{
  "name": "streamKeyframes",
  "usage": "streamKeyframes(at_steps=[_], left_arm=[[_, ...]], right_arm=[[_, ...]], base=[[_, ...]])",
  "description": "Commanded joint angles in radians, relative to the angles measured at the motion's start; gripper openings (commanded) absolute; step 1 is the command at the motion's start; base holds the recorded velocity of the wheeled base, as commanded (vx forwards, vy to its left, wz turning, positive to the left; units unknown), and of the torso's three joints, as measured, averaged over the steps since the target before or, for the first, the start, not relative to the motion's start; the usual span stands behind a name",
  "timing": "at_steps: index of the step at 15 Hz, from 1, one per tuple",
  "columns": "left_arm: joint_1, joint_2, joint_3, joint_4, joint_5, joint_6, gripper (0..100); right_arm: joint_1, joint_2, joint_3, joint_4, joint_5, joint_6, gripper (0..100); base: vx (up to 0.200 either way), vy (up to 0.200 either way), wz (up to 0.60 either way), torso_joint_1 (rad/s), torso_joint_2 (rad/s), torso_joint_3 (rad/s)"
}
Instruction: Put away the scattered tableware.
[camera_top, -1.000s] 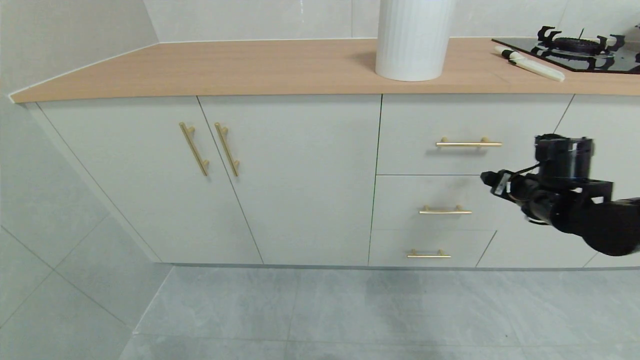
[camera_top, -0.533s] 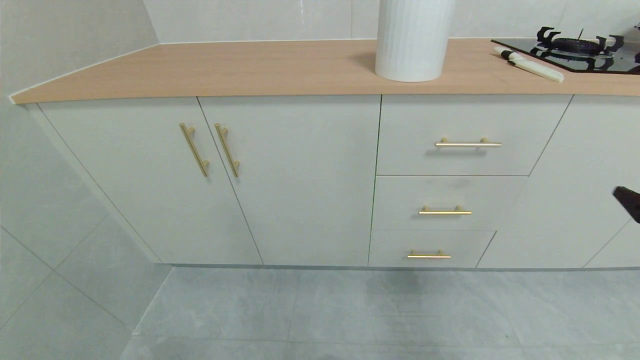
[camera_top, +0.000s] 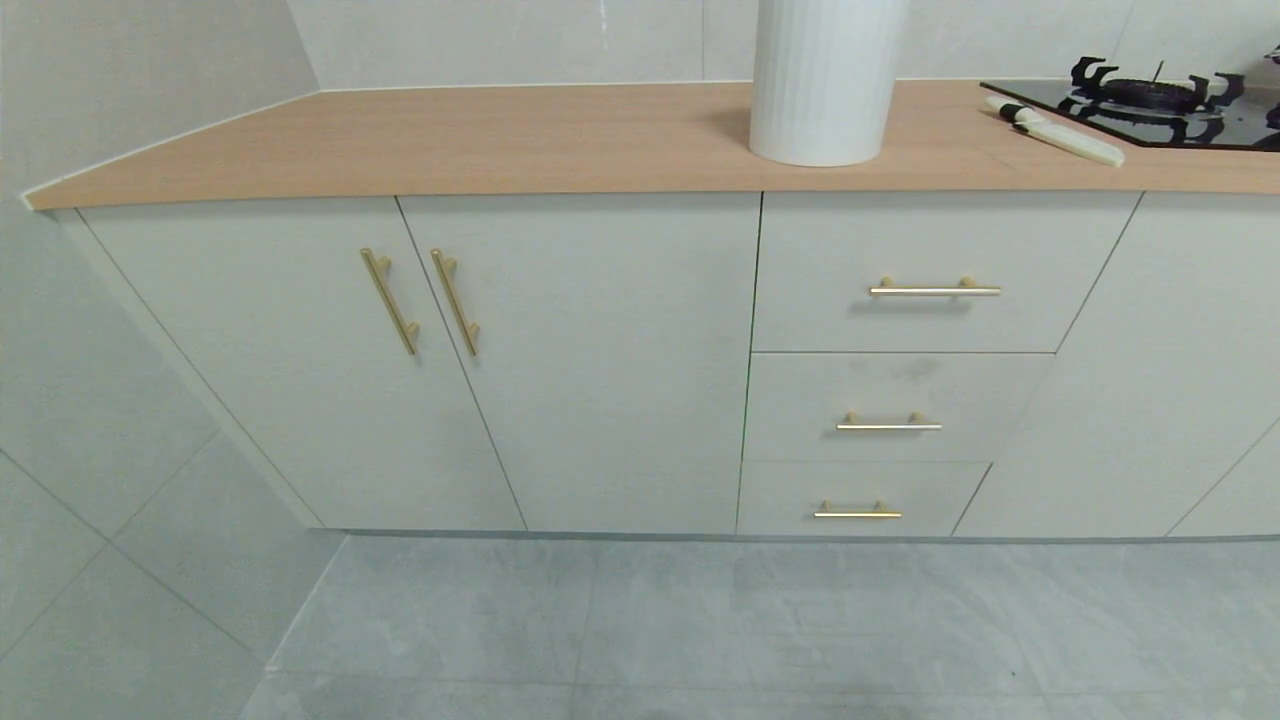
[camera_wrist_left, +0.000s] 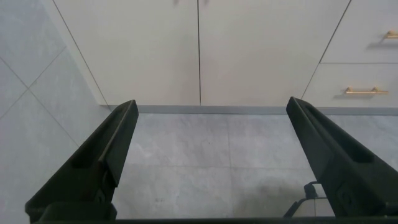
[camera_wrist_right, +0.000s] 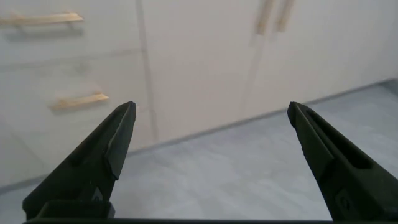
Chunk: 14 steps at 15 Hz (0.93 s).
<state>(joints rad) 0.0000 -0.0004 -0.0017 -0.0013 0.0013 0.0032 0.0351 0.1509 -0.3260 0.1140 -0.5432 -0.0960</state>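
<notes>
Lying on counter (camera_top: 450, 140): knife (camera_top: 1055, 128), flat, just beside the black stove (camera_top: 1150, 100), well right of the jar (camera_top: 825, 90).
Jar: white, ribbed, upright.
Cabinets (camera_top: 600, 350): pale, doors and three drawers (camera_top: 890, 380) closed, gold handles (camera_top: 935, 290).
Wall (camera_top: 500, 40): pale tiles.
Floor (camera_top: 700, 630): grey tiles.
Left gripper (camera_wrist_left: 211, 107): spread wide, holding nothing, above the floor.
Right gripper (camera_wrist_right: 211, 109): spread wide, holding nothing, facing the drawers.
</notes>
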Motion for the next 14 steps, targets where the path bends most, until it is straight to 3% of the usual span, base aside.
streamKeyframes(at_steps=[1, 2, 5, 14], left_arm=[[0.000, 0.000, 0.000, 0.000, 0.000, 0.000, 100], [0.000, 0.000, 0.000, 0.000, 0.000, 0.000, 100], [0.000, 0.000, 0.000, 0.000, 0.000, 0.000, 100], [0.000, 0.000, 0.000, 0.000, 0.000, 0.000, 100]], right_arm=[[-0.041, -0.149, 0.076, -0.027, -0.017, -0.008, 100], [-0.041, -0.149, 0.139, -0.080, 0.005, 0.001, 100], [-0.041, -0.148, 0.326, -0.277, 0.230, -0.001, 100], [-0.040, -0.148, 0.323, -0.094, 0.529, 0.039, 100]], base=[[0.000, 0.000, 0.00, 0.000, 0.00, 0.000], [0.000, 0.000, 0.00, 0.000, 0.00, 0.000], [0.000, 0.000, 0.00, 0.000, 0.00, 0.000], [0.000, 0.000, 0.00, 0.000, 0.00, 0.000]])
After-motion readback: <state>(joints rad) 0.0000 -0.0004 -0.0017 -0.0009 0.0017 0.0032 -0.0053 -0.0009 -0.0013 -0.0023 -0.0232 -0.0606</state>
